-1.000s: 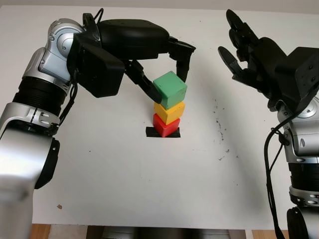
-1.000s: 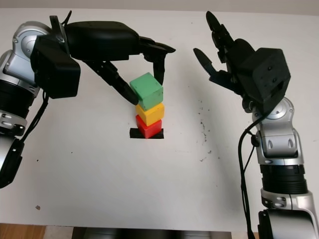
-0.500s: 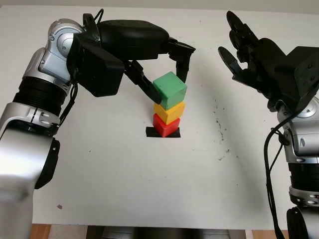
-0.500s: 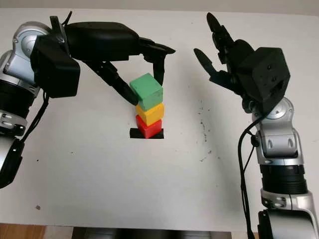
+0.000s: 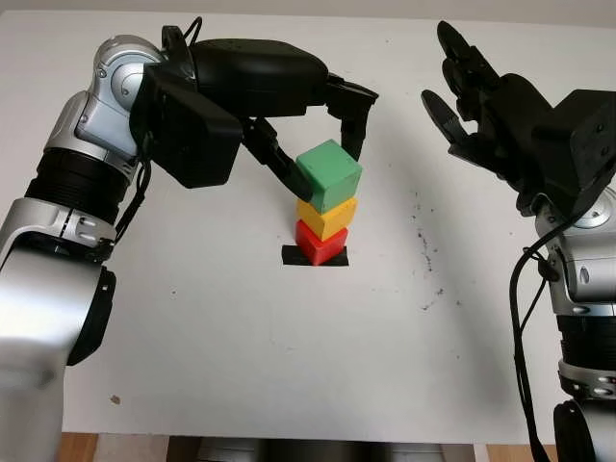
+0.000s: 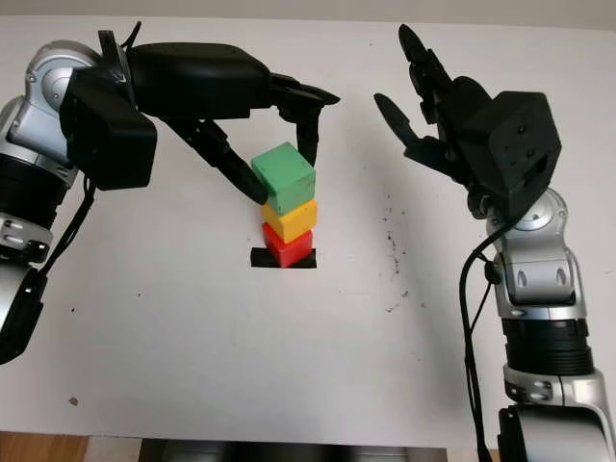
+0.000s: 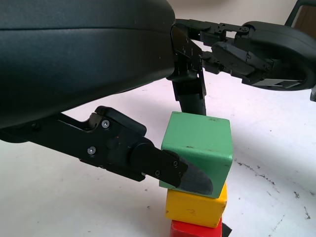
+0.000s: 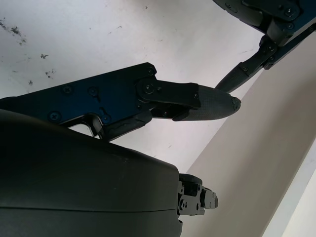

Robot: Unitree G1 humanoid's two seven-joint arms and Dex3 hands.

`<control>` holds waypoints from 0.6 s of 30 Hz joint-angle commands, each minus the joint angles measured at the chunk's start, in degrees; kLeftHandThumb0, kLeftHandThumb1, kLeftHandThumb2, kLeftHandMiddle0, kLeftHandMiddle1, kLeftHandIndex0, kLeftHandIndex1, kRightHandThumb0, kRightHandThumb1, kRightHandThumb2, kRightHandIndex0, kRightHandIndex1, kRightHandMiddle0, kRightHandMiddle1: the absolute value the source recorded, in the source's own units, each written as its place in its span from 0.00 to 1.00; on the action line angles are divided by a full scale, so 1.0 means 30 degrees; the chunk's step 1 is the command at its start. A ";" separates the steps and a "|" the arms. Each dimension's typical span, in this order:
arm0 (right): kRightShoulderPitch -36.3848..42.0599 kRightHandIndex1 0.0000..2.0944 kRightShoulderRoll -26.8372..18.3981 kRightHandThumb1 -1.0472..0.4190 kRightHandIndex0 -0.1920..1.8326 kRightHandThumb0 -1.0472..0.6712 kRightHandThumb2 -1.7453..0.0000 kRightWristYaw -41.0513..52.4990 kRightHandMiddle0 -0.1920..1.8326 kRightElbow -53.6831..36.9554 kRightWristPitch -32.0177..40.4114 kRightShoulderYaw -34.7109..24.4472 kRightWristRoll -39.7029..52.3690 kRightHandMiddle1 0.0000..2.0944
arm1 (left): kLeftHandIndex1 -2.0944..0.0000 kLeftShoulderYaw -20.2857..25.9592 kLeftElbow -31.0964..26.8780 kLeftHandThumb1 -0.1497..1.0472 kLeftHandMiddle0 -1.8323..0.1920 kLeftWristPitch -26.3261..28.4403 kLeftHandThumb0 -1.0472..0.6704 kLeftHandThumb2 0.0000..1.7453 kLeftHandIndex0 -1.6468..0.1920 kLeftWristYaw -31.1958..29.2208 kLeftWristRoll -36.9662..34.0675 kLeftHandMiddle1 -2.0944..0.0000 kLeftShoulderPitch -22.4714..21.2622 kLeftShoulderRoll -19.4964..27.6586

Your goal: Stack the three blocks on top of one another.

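Observation:
Three blocks stand in one stack at the table's middle: a red block [image 5: 320, 243] at the bottom, a yellow block [image 5: 327, 218] on it, and a green block [image 5: 329, 173] on top, turned a little askew. My left hand [image 5: 322, 169] reaches in from the left and is shut on the green block. Its thumb [image 7: 190, 177] presses the block's near side and another finger [image 7: 190, 98] stands against the far side. My right hand [image 5: 464, 89] is open, raised above the table at the right, well apart from the stack.
A strip of black tape [image 5: 290, 256] lies on the white table [image 5: 241, 337] under the red block. Dark scuff marks [image 5: 423, 245] dot the table to the right of the stack. The table's front edge [image 5: 289, 438] runs along the bottom.

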 commanded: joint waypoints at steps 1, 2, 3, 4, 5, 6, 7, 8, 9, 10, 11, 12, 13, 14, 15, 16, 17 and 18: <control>0.0166 0.03 0.0032 0.00 0.05 0.23 0.71 -0.0010 0.09 -0.0427 -0.0045 -0.0098 0.0104 0.00 | 0.27 0.0002 -0.0229 1.00 0.85 -0.0016 0.33 0.09 0.74 0.0017 -0.0323 0.97 -0.0088 -0.0123; 0.0156 0.02 0.0046 0.00 0.04 0.23 0.72 0.0040 0.09 -0.0422 0.0047 -0.0112 0.0168 0.00 | 0.27 0.0026 -0.0222 1.00 0.85 0.0009 0.33 0.09 0.74 0.0018 -0.0390 0.97 -0.0074 -0.0140; 0.0165 0.02 0.0031 0.00 0.04 0.23 0.72 0.0029 0.09 -0.0429 0.0087 -0.0086 0.0133 0.00 | 0.26 0.0026 -0.0236 1.00 0.85 0.0051 0.33 0.09 0.74 0.0003 -0.0424 0.97 -0.0074 -0.0144; 0.0185 0.02 0.0032 0.00 0.04 0.23 0.72 0.0021 0.09 -0.0474 0.0181 -0.0091 0.0144 0.00 | 0.26 0.0005 -0.0257 1.00 0.85 0.0101 0.33 0.09 0.75 0.0002 -0.0416 0.97 -0.0084 -0.0144; 0.0205 0.02 0.0059 0.00 0.04 0.22 0.72 -0.0041 0.09 -0.0587 0.0396 -0.0101 0.0142 0.00 | 0.26 -0.0010 -0.0289 1.00 0.85 0.0159 0.33 0.09 0.75 -0.0009 -0.0419 0.98 -0.0088 -0.0143; 0.0222 0.02 0.0087 0.00 0.04 0.22 0.72 -0.0091 0.09 -0.0659 0.0528 -0.0114 0.0145 0.00 | 0.25 -0.0016 -0.0306 1.00 0.85 0.0189 0.33 0.09 0.75 0.0005 -0.0417 0.98 -0.0085 -0.0148; 0.0232 0.02 0.0093 0.00 0.04 0.22 0.72 -0.0130 0.09 -0.0696 0.0571 -0.0102 0.0115 0.00 | 0.25 -0.0020 -0.0325 1.00 0.85 0.0212 0.33 0.09 0.75 0.0018 -0.0415 0.97 -0.0079 -0.0153; 0.0243 0.03 0.0088 0.00 0.04 0.22 0.72 -0.0136 0.09 -0.0710 0.0546 -0.0092 0.0104 0.00 | 0.24 -0.0015 -0.0323 1.00 0.85 0.0211 0.33 0.10 0.76 0.0048 -0.0411 0.97 -0.0069 -0.0157; 0.0248 0.03 0.0053 0.00 0.04 0.22 0.72 -0.0119 0.09 -0.0699 0.0480 -0.0059 0.0067 0.00 | 0.24 -0.0010 -0.0321 1.00 0.85 0.0239 0.32 0.10 0.76 0.0057 -0.0417 0.97 -0.0058 -0.0164; 0.0241 0.03 0.0017 0.00 0.04 0.22 0.72 -0.0071 0.09 -0.0678 0.0451 -0.0039 0.0060 0.00 | 0.24 -0.0008 -0.0334 1.00 0.85 0.0229 0.32 0.10 0.76 0.0096 -0.0392 0.97 -0.0043 -0.0155; 0.0245 0.03 -0.0023 0.00 0.04 0.22 0.72 -0.0015 0.09 -0.0658 0.0399 -0.0026 0.0055 0.00 | 0.24 -0.0012 -0.0407 1.00 0.85 0.0299 0.32 0.10 0.76 0.0106 -0.0361 0.97 -0.0022 -0.0134; 0.0241 0.02 -0.0049 0.00 0.04 0.23 0.72 0.0022 0.09 -0.0656 0.0424 -0.0018 0.0047 0.00 | 0.24 -0.0016 -0.0498 1.00 0.85 0.0397 0.32 0.10 0.76 0.0089 -0.0341 0.97 0.0004 -0.0107; 0.0233 0.02 -0.0034 0.00 0.04 0.23 0.72 0.0079 0.09 -0.0661 0.0477 -0.0051 0.0122 0.00 | 0.24 -0.0012 -0.0579 1.00 0.85 0.0467 0.32 0.10 0.76 0.0110 -0.0320 0.98 0.0038 -0.0091; 0.0223 0.02 0.0024 0.00 0.04 0.23 0.71 0.0068 0.08 -0.0665 0.0539 -0.0097 0.0187 0.00 | 0.24 -0.0036 -0.0719 1.00 0.85 0.0598 0.32 0.09 0.76 0.0164 -0.0208 0.97 0.0071 -0.0055; 0.0216 0.02 0.0067 0.00 0.03 0.23 0.72 0.0052 0.08 -0.0667 0.0584 -0.0129 0.0237 0.00 | 0.24 -0.0054 -0.0831 1.00 0.85 0.0697 0.31 0.09 0.75 0.0210 -0.0126 0.97 0.0100 -0.0029; 0.0218 0.02 0.0059 0.00 0.03 0.23 0.72 0.0048 0.08 -0.0631 0.0524 -0.0123 0.0231 0.00 | 0.24 -0.0085 -0.0940 1.00 0.85 0.0866 0.31 0.09 0.75 0.0220 -0.0028 0.97 0.0121 -0.0001; 0.0221 0.02 0.0041 0.00 0.03 0.23 0.72 0.0042 0.08 -0.0604 0.0471 -0.0109 0.0213 0.00 | 0.26 -0.0100 -0.1029 0.99 0.85 0.1002 0.29 0.07 0.75 0.0215 0.0037 0.98 0.0140 0.0017; 0.0213 0.02 0.0033 0.00 0.03 0.23 0.72 0.0063 0.08 -0.0593 0.0475 -0.0103 0.0230 0.00 | 0.27 -0.0108 -0.1049 0.99 0.86 0.1122 0.27 0.06 0.76 0.0125 0.0020 0.98 0.0143 0.0012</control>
